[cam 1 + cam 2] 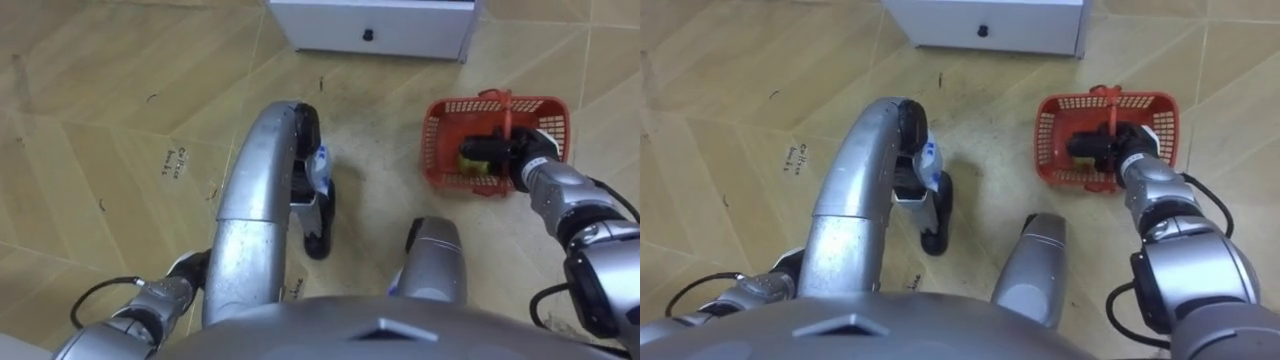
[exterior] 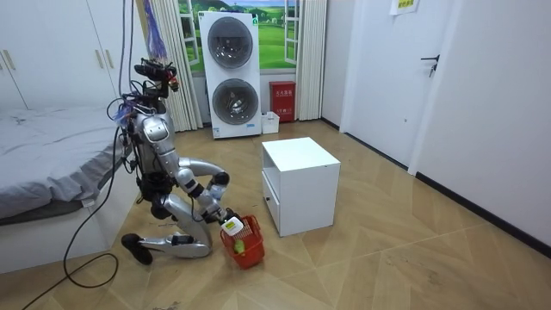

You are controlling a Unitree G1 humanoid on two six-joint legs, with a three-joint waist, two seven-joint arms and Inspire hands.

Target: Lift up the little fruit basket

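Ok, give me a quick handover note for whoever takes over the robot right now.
Right hand: down at the red basket, by its handle; I cannot tell whether it grips.
Left hand: low at the robot's left side, idle.
Basket: on the floor near the white cabinet; the robot kneels beside it.
Done: the reach. Left: check the grip, then lift.
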